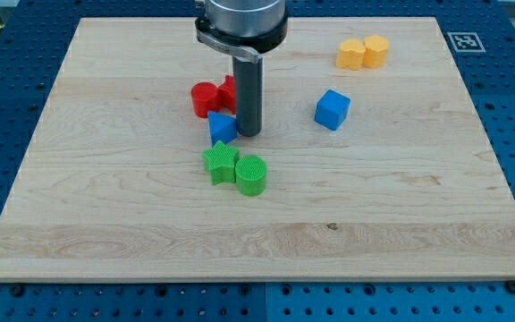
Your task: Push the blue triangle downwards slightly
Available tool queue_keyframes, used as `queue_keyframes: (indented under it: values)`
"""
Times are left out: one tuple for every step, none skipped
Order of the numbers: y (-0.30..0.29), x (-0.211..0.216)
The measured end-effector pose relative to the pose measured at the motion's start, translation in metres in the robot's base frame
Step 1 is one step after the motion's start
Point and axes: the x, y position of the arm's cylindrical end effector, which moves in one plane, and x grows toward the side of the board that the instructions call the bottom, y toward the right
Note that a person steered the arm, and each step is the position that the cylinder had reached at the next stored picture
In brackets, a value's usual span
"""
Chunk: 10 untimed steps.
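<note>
The blue triangle [221, 128] lies on the wooden board [150, 215] just left of centre. My tip [248, 134] stands right beside it, touching or nearly touching its right side. A green star [220, 163] sits directly below the blue triangle, and a green cylinder [251, 175] sits next to the star on its right. A red cylinder [205, 98] and another red block [228, 90], partly hidden behind the rod, lie just above the triangle.
A blue cube [332, 109] lies to the view's right of the rod. Two yellow blocks [363, 53] sit together near the view's top right. A fiducial marker [463, 40] is off the board's top right corner.
</note>
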Motion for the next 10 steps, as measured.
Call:
queue_keyframes:
  values:
    - [-0.029,0.001]
    - [-0.038,0.001]
    - [-0.027,0.0]
    - [-0.049,-0.012]
    - [-0.064,-0.013]
    - [-0.068,-0.014]
    - [-0.084,-0.015]
    - [-0.075,-0.005]
    - [-0.073,-0.002]
    - [-0.072,0.002]
